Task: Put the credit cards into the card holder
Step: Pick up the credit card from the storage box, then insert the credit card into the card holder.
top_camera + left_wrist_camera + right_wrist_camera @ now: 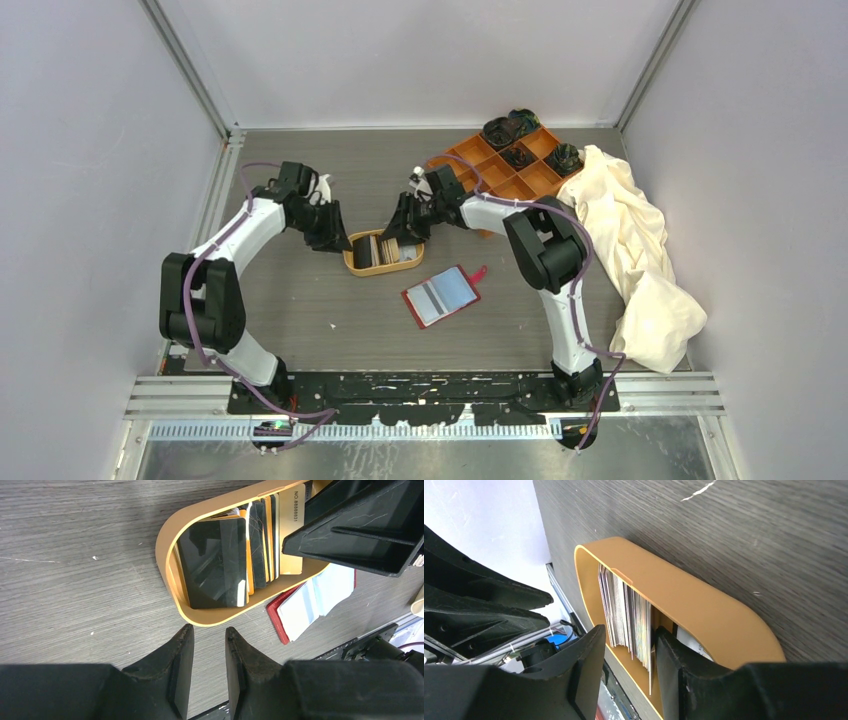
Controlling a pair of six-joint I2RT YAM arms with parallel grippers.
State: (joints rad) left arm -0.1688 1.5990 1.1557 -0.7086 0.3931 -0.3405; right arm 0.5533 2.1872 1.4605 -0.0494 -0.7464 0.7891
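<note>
Several credit cards (215, 565) stand on edge in an oval tan dish (384, 268), black and white ones with a gold card (291, 530) at the far end. The card holder (441, 296) lies open on the table just in front of the dish, red with blue lining (312, 602). My left gripper (209, 632) hovers at the dish's left end, open and with nothing in it. My right gripper (629, 630) reaches down into the dish's right end, open. Its jaws straddle the stack of cards (624, 607): one finger (674, 665) stands inside behind the stack, the other (586, 670) is apart from it.
An orange compartment tray (510, 162) with dark items sits at the back right. A crumpled cream cloth (635, 250) lies along the right side. Grey walls enclose the table on three sides. The right gripper's body (360, 527) looms over the dish in the left wrist view.
</note>
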